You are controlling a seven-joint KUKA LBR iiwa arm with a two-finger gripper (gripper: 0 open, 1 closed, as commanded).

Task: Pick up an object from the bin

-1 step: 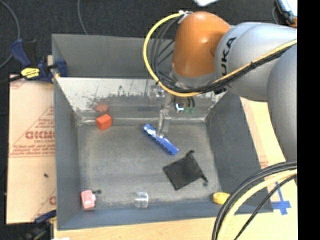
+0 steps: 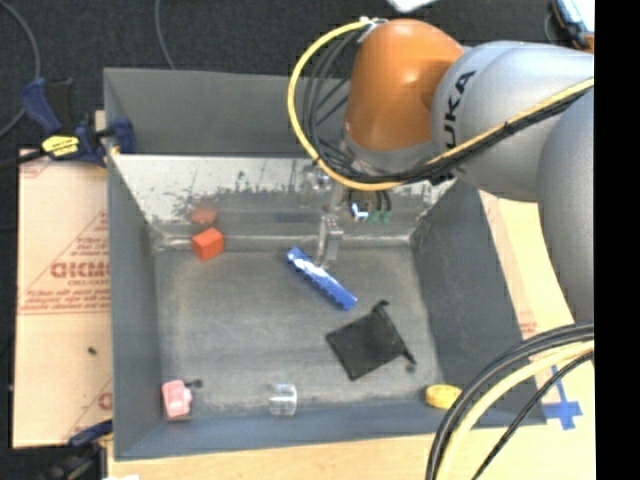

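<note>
Below the orange arm cover (image 2: 400, 83) the jaws, spread or not I cannot tell, hang at the blue bar's (image 2: 322, 279) end mid-bin: approach step, I judge, with closing round it next.

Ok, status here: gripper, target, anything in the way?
Gripper low at upper-left end of blue bar, mid-bin. Bar lying flat, not lifted. Black square piece nearby, not touching; red cube well clear.

We cannot identify the small clear item (image 2: 283, 399) by the near wall of the bin (image 2: 130, 298). The orange wrist cover (image 2: 400, 78) hides the top of the tool (image 2: 325, 251); the arm (image 2: 520, 118) covers the bin's far-right corner.
</note>
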